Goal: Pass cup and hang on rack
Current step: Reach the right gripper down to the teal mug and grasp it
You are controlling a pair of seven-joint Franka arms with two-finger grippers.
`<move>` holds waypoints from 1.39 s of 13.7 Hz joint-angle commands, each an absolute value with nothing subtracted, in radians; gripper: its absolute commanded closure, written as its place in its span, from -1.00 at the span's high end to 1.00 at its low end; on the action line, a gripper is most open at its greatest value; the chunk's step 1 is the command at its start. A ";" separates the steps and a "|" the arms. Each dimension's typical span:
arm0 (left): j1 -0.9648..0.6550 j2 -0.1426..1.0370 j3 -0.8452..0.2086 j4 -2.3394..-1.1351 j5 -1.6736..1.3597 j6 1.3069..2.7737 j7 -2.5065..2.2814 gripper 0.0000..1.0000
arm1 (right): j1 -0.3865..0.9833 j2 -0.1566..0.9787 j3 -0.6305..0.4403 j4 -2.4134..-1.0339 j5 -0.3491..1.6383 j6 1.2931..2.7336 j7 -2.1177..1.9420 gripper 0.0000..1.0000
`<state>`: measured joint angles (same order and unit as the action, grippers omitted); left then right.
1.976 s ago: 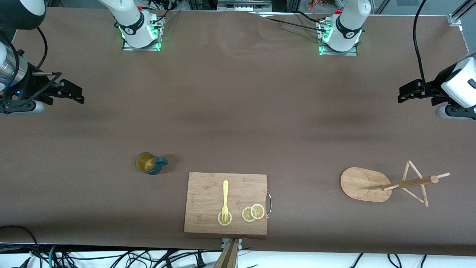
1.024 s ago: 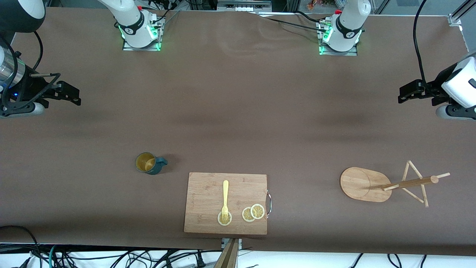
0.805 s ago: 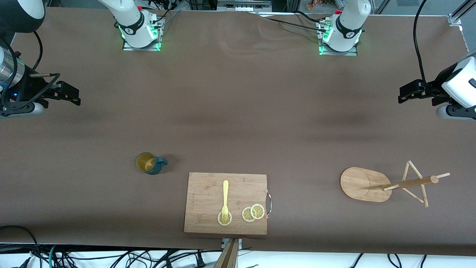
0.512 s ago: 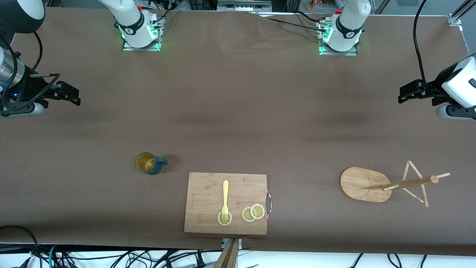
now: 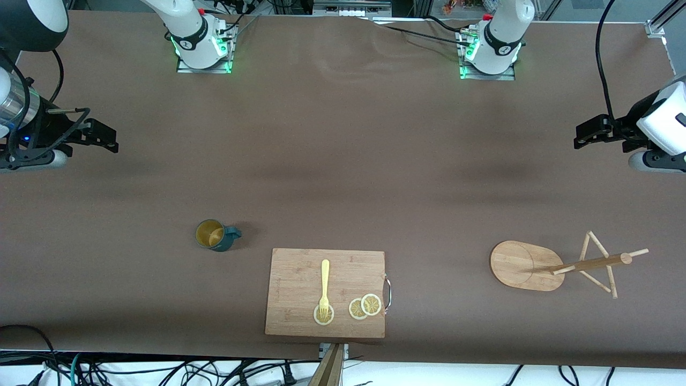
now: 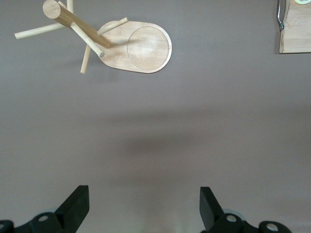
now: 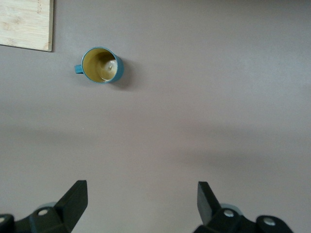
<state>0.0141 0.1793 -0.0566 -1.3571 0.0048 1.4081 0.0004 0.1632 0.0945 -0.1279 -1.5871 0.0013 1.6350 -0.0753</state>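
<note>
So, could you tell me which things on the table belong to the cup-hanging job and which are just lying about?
Belong to the job:
- cup, upright on the table
- rack, toward the left arm's end
- right gripper and left gripper, both open and empty

Just lying about:
- cutting board
- fork on the board
- three lemon slices on the board

Bare bench [image 5: 343, 161] lies around the upright cup [image 5: 216, 235], well apart from the open right gripper [image 5: 110, 140]. Only the cutting board [image 5: 300, 279] stands near it. The rack [image 5: 557, 265] pegs jut upward and outward.
</note>
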 commanded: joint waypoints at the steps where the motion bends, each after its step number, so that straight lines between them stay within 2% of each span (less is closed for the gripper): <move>1: 0.009 0.199 -0.058 -1.316 -0.002 1.396 -0.012 1.00 | 0.163 0.066 -0.124 -1.617 -0.006 1.649 -0.086 1.00; 5: 0.009 0.199 -0.058 -1.316 -0.003 1.396 -0.011 1.00 | 0.164 0.074 -0.123 -1.644 -0.005 1.678 -0.086 1.00; 10: 0.011 0.201 -0.058 -1.316 -0.003 1.396 -0.011 1.00 | 0.167 0.104 -0.091 -1.775 0.003 1.862 -0.084 1.00; 15: 0.011 0.201 -0.058 -1.316 -0.003 1.396 -0.009 1.00 | 0.205 0.302 -0.091 -1.740 0.043 2.043 -0.083 1.00; 17: 0.011 0.201 -0.058 -1.316 -0.002 1.396 -0.009 1.00 | 0.215 0.429 -0.091 -1.663 0.064 2.104 -0.069 0.99; 19: 0.011 0.201 -0.058 -1.316 -0.003 1.396 -0.009 1.00 | 0.229 0.538 -0.091 -1.565 0.064 2.108 -0.066 0.98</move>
<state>0.0132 0.1816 -0.0566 -1.3556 0.0047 1.4081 0.0004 0.2174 0.4189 -0.0890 -1.7043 0.0466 2.1201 -0.0752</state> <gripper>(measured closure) 0.000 0.000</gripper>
